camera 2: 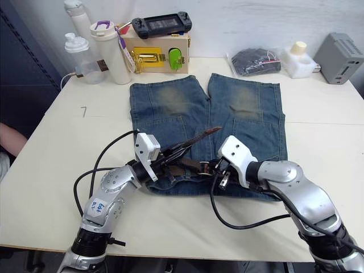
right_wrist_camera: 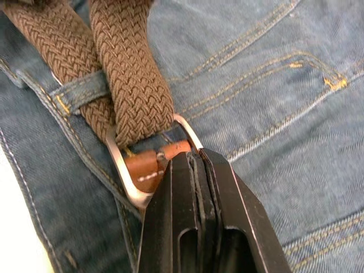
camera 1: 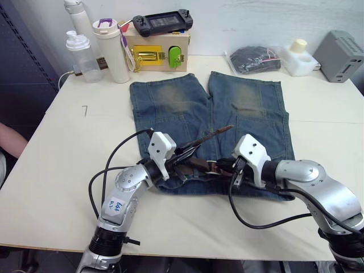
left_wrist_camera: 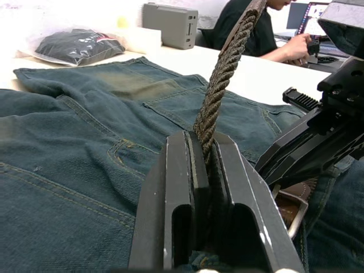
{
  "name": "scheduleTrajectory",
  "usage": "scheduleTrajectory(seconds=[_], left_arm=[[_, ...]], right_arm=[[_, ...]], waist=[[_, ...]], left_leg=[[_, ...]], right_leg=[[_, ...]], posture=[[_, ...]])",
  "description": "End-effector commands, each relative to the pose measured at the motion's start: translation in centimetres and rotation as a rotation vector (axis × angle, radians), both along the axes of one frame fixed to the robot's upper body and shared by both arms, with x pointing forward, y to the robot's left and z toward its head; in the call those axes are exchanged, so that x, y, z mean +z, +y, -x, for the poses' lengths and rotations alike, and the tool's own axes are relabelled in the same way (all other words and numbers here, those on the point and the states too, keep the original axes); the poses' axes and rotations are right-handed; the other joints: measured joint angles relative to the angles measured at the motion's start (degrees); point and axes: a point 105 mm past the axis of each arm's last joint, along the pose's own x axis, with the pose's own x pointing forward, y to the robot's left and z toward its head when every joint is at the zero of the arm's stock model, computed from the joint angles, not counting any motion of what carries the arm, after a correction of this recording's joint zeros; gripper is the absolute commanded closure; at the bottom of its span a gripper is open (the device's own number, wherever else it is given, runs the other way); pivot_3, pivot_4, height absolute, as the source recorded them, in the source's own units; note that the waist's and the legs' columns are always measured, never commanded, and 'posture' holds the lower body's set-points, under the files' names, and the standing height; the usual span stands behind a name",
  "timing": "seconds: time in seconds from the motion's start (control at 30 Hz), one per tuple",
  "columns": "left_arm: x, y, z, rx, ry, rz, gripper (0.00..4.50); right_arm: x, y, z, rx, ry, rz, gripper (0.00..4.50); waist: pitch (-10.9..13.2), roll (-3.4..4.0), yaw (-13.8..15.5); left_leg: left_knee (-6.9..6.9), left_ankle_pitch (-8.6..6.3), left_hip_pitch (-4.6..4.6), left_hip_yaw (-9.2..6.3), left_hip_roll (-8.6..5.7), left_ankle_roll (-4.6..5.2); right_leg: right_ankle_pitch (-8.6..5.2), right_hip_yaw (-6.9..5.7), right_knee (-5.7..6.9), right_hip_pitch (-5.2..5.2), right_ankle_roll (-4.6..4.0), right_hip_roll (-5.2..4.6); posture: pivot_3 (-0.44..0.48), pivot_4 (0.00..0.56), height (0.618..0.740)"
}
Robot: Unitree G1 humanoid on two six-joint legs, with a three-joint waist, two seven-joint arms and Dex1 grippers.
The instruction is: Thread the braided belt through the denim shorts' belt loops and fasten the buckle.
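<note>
Across the middle of the table [camera 1: 68, 187], the denim shorts [camera 1: 170, 102] lie flat with their waistband toward the robot and both legs pointing to the far side. Along that waistband runs the braided belt [right_wrist_camera: 128, 85], and the right wrist view shows one strand of it passing under a belt loop [right_wrist_camera: 79, 94] while a second strand comes through the silver buckle [right_wrist_camera: 122, 173]. The left gripper [left_wrist_camera: 207, 165] is clamped on the free end of the belt, which rises from between its fingers and slants up toward the far right over the shorts. The right gripper [right_wrist_camera: 196, 162] has its fingers pressed together at the buckle's frame, seemingly pinching the bar or the leather just behind it, though what exactly sits between them cannot be made out. The threading looks largely done, so the step in hand appears to be fastening. Next, the left arm would likely need to draw the strap farther through the frame while the right holds the buckle steady, until the prong can drop into the weave.
</note>
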Motion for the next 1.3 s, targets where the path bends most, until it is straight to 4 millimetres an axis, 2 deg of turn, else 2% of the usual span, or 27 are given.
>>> scheduleTrajectory(seconds=[0.03, 0.13, 0.4, 0.5, 0.57, 0.73, 0.9, 1.3], left_arm=[[1.6, 0.0, 0.2, -0.005, -0.053, 0.031, 4.5], [1.6, 0.0, 0.1, -0.004, -0.054, 0.032, 4.5], [1.6, 0.1, 0.0, 0.005, -0.052, 0.031, 4.5], [1.5, 0.0, -0.1, 0.007, -0.05, 0.032, 4.5], [1.4, -0.1, -0.1, 0.006, -0.05, 0.031, 4.5], [1.4, 0.0, 0.0, 0.007, -0.049, 0.03, 4.5], [1.1, 0.0, 0.0, 0.007, -0.045, 0.022, 4.5], [1.2, 0.1, 0.0, 0.007, -0.048, 0.019, 4.5]], right_arm=[[0.8, 1.0, 0.7, 0.05, -0.028, -0.003, 4.45], [0.5, 1.7, 0.8, 0.063, -0.026, -0.004, 4.45], [1.8, 2.6, 0.7, 0.084, -0.056, -0.048, 4.45], [2.7, 3.7, 0.8, 0.112, -0.064, -0.105, 4.45], [2.9, 3.8, 0.8, 0.109, -0.066, -0.112, 4.45], [3.1, 0.8, 0.2, 0.048, -0.072, -0.054, 4.45], [2.4, -0.6, 1.0, 0.055, -0.032, -0.007, 4.45], [0.7, -0.2, 1.0, 0.048, 0.004, 0.004, 4.45]], waist=[[0.0, 0.0, 0.0], [0.0, 0.0, -0.1], [0.0, 0.0, -0.1], [0.0, 0.0, -0.1], [0.0, 0.0, -0.1], [0.0, 0.0, 0.1], [0.0, 0.0, -0.1], [0.0, 0.0, -0.1]], left_leg=[[0.0, 0.0, 0.0, 0.0, 0.0, 0.0], [-0.01, 0.0, 0.0, 0.0, 0.0, 0.0], [-0.04, 0.0, 0.01, 0.0, 0.01, 0.0], [-0.03, 0.0, 0.0, 0.01, 0.01, 0.0], [-0.05, 0.0, 0.0, 0.0, 0.01, -0.01], [-0.04, 0.01, 0.0, -0.02, -0.03, 0.01], [-0.08, 0.02, 0.01, 0.0, -0.02, 0.03], [-0.08, 0.02, 0.0, 0.04, 0.01, 0.03]], right_leg=[[0.0, 0.0, 0.0, 0.0, 0.0, 0.0], [0.0, -0.01, 0.0, 0.0, 0.0, 0.0], [0.0, 0.0, 0.0, -0.02, 0.0, 0.0], [0.0, 0.0, 0.0, -0.02, 0.0, 0.0], [0.0, 0.0, 0.0, -0.02, 0.0, 0.0], [0.0, 0.0, 0.0, -0.01, 0.0, -0.01], [0.01, 0.01, -0.03, 0.0, 0.0, -0.01], [0.01, 0.0, -0.08, 0.0, 0.01, -0.01]], posture=[[0.0, 0.15, 0.645], [0.0, 0.15, 0.645], [0.0, 0.15, 0.645], [0.0, 0.15, 0.645], [0.0, 0.15, 0.645], [0.0, 0.15, 0.645], [0.0, 0.15, 0.645], [0.0, 0.15, 0.645]])
